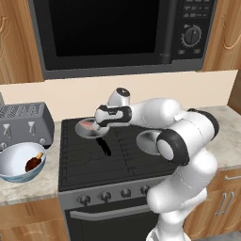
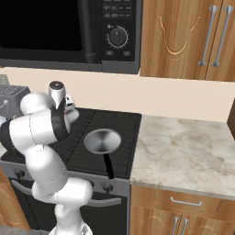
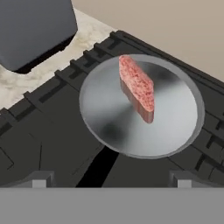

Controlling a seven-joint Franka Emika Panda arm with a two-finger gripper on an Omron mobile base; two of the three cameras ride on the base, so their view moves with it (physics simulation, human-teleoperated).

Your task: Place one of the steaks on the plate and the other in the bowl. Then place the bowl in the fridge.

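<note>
From the left base view, I saw the gripper hovering over the rear-left pan on the stove; left of the stove, the bowl sat on the surface holding a small dark object.

From the right base view, the arm hid that pan; a second pan sat empty.

In the hand view, the jaws stood wide and empty above the pink steak in the pan. I judged it soft, light and slick, best pinched across its narrow sides. I could not make out the plate.
</note>
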